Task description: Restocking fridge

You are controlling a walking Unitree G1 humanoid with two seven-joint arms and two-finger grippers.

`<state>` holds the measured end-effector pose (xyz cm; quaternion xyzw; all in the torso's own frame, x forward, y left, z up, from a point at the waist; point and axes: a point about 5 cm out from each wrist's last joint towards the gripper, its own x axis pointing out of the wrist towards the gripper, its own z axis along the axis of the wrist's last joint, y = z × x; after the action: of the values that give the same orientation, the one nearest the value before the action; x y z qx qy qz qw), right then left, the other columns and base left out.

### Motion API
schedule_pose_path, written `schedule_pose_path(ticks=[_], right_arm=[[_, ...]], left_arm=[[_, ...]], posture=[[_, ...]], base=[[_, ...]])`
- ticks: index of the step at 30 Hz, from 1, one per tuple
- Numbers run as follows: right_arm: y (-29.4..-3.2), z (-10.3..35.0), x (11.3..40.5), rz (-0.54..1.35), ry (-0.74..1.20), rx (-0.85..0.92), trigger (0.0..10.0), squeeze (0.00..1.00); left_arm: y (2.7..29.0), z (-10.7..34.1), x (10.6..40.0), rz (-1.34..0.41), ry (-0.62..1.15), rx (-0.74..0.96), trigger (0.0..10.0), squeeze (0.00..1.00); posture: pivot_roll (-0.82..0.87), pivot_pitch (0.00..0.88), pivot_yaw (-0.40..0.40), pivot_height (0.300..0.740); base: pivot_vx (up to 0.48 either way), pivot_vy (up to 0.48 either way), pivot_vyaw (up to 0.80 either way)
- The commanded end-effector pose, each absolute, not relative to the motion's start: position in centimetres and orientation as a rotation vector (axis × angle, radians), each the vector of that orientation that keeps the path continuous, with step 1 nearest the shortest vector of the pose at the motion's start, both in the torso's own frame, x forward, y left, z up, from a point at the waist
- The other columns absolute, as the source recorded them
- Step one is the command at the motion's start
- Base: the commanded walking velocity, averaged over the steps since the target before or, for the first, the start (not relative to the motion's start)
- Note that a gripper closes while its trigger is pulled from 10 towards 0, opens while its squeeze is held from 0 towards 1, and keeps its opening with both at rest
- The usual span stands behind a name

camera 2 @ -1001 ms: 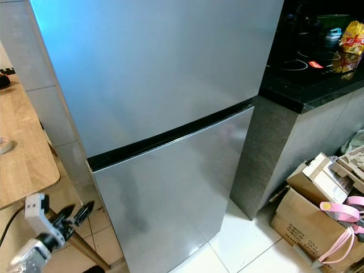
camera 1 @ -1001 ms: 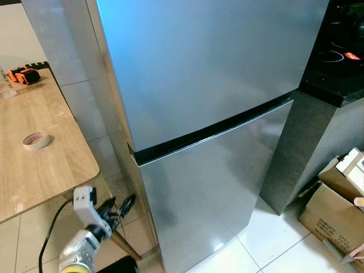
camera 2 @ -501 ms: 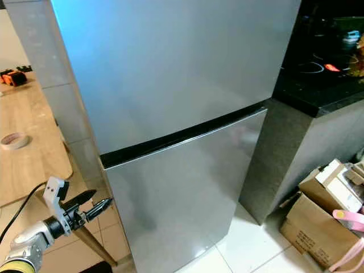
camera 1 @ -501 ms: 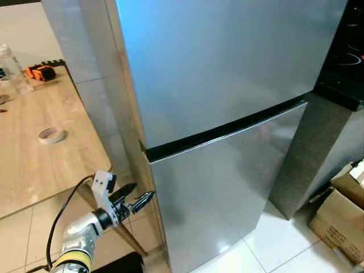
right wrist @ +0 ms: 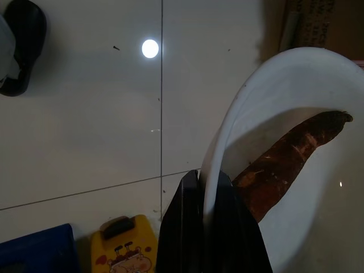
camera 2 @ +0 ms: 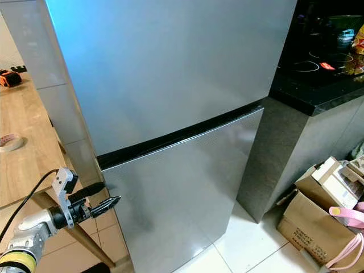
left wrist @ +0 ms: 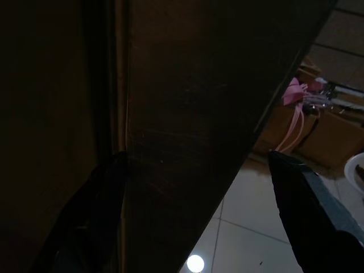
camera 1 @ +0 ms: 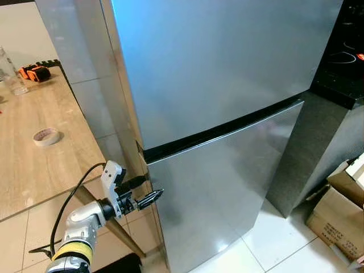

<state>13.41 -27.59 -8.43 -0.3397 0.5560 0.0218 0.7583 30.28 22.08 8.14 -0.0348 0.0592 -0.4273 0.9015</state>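
The silver fridge has an upper door and a lower door, both closed, with a black gap between them. My left gripper is open at the left edge of the lower door, just under the gap. In the left wrist view one finger lies on each side of the door's dark edge. My right gripper is shut on the rim of a white bowl that holds a brown root, over the tiled floor.
A wooden table stands at the left with a tape roll, an orange tool and a bottle. A black hob counter adjoins the fridge on the right, with cardboard boxes below. A yellow item lies on the floor.
My left gripper has risen from below the table corner and reached right to the lower door's left edge. The head camera has shifted slightly.
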Motion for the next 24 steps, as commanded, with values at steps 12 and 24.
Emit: schedule_pose_path(ticks=[12,24], right_arm=[[-27.7,-8.4,13.3,0.037,1.216,-0.741,10.0,0.0],[-27.7,-8.4,13.3,0.036,1.218,-0.743,10.0,0.0]], left_arm=[[16.5,9.0,29.4,-1.234,0.087,-0.105,10.0,0.0],[14.0,8.8,27.8,-1.338,0.09,-0.17,10.0,0.0]], posture=[[-0.08,0.0,0.025,0.74],[-0.08,0.0,0.022,0.74]], base=[[0.0,0.0,0.0],[0.0,0.0,0.0]])
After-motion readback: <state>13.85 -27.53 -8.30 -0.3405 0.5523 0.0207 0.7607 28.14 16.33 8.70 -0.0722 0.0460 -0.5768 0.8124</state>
